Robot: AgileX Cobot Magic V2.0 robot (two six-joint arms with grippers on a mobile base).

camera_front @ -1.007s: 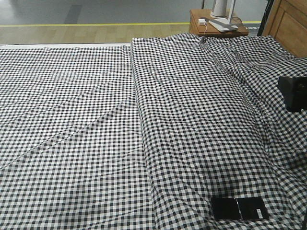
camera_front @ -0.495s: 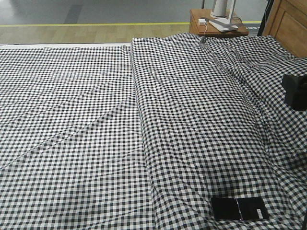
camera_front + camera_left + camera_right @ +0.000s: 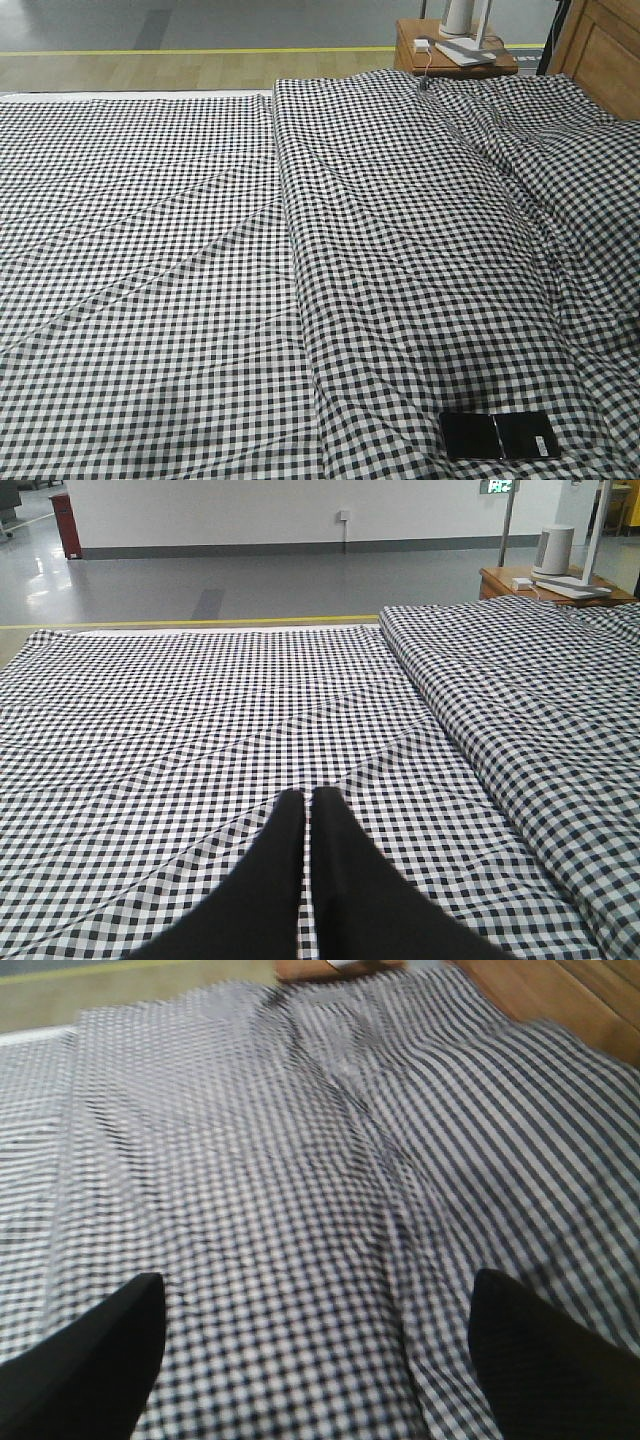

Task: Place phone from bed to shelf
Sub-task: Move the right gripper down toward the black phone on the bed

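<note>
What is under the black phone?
The phone lies flat on the bed, right on its wrinkled black-and-white checked cover. The phone hides the cloth directly beneath it, and the cover hides whatever lies below.

Only change on my end: the black block of the right arm that was poking into the front cam's right edge crept further out half a second back and has now left that view completely. The right gripper (image 3: 315, 1282) only shows on its wrist cam, blurry bed (image 3: 300, 1140) cover ahead of its jaws.
</note>
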